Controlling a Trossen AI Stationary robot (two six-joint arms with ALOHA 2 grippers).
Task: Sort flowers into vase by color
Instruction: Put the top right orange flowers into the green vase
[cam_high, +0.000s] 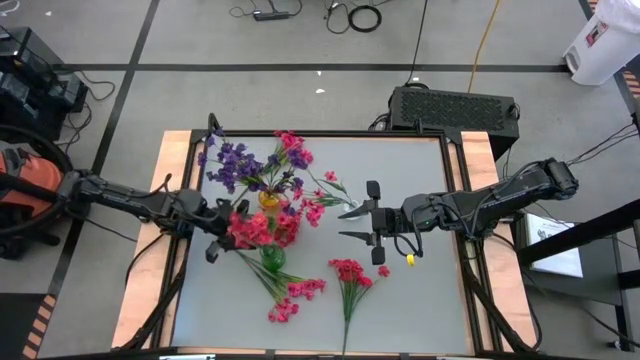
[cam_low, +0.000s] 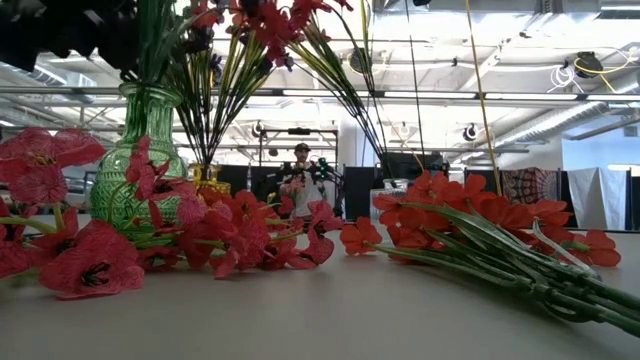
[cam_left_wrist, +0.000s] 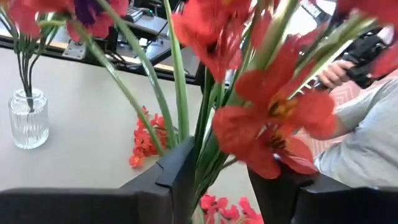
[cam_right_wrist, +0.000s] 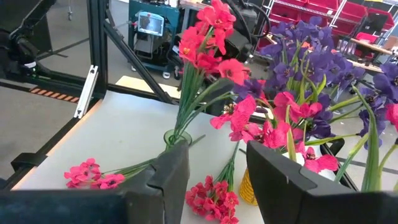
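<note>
The left gripper (cam_high: 222, 232) sits right over the green vase (cam_high: 272, 259), its fingers (cam_left_wrist: 177, 171) spread apart with the green stems of a pink-red sprig (cam_left_wrist: 267, 118) standing loose between them, not pinched. That sprig's stems appear to reach down into the vase, so the step in hand looks like a release. To finish it well, the fingers should stay open and back straight away from the stems, since any sideways drag could catch a leaf and tip the bunch or the vase.

The right gripper (cam_high: 362, 222) hovers right by the clear glass vase, fingers (cam_right_wrist: 168, 177) parted and holding nothing; a pink blossom (cam_high: 325, 200) lies just ahead of it. More pink-red sprigs (cam_high: 350, 272) lie flat on the table beyond the green vase from the left gripper, and another cluster (cam_high: 296, 290) rests near the vase's foot. The purple flowers (cam_high: 232, 160) already stand in the yellow vase (cam_high: 269, 198), just beyond the left gripper's fingertips
</note>
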